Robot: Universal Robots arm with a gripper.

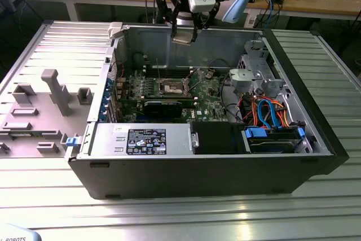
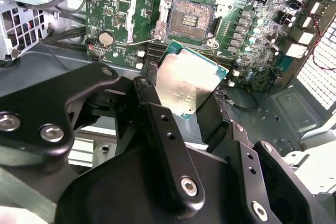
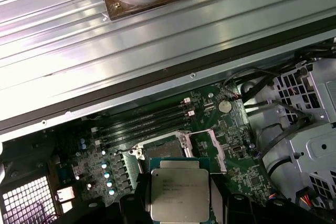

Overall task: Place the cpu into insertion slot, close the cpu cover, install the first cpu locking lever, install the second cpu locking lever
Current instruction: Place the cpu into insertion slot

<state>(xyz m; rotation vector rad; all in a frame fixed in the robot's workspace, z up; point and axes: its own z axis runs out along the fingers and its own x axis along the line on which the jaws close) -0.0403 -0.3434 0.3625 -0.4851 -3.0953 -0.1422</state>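
the black robot hand (image 2: 181,103) is clamped on the small flat square cpu with the dull silver-grey metal top (image 2: 190,80), its fingers (image 2: 151,98) pressing on opposite edges. in the exterior view the chip hangs well above the insertion slot (image 1: 173,87), a square socket with a dark centre and silver rim, set in the green circuit board (image 2: 247,51) inside the open black and grey computer case (image 1: 225,167). in the second wrist view the chip's edges look skewed against the slot's, so it could seat crooked and bend the contacts. the grip is on thin edges only, so a slip would drop the chip onto the board around the slot. the case wall just beyond the slot could catch the hand.
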